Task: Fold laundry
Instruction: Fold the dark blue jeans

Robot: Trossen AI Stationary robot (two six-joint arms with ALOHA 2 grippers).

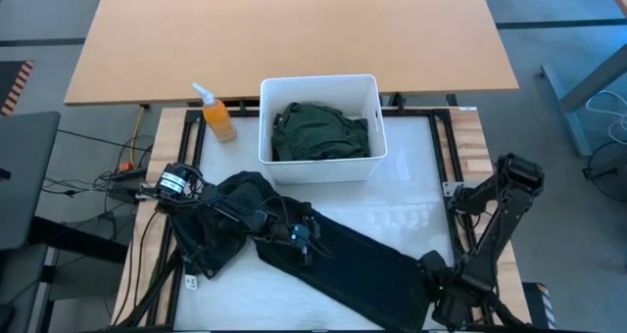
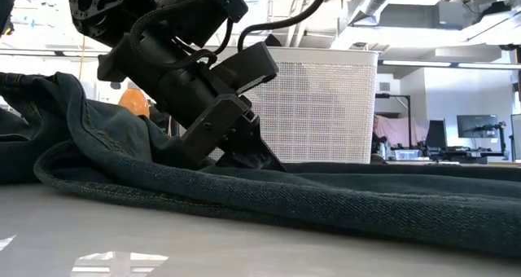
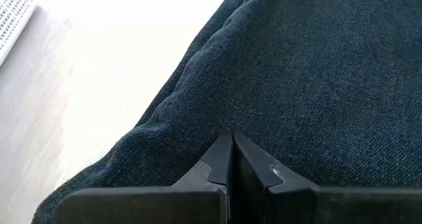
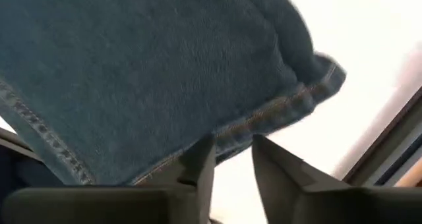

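No brand, label or writing can be read in any view. Long dark trousers [image 1: 343, 260] lie spread across the white table [image 1: 411, 191], running from a bunched end at the left toward the near right corner. The left arm reaches in from the table's left side and slopes down over the bunched cloth; its left tool [image 1: 302, 237] rests on the trousers with the two fingers [image 3: 231, 165] pressed flat together, closed, tips on the denim weave; whether any fabric is pinched between them cannot be told. In the low view this arm tilts steeply, the tool's tip touching the cloth in front of the bin. The right arm folds back at the table's right edge, elbow raised, with the right tool [image 4: 232, 159] low at the near right corner beside the trouser leg's hemmed end. Its fingers stand partly apart, a stitched hem edge just in front of the gap; no cloth is gripped. A white bin [image 1: 320, 86] at the table's far side holds a crumpled green garment [image 1: 318, 132]. An orange bottle [image 1: 217, 116] stands left of the bin.
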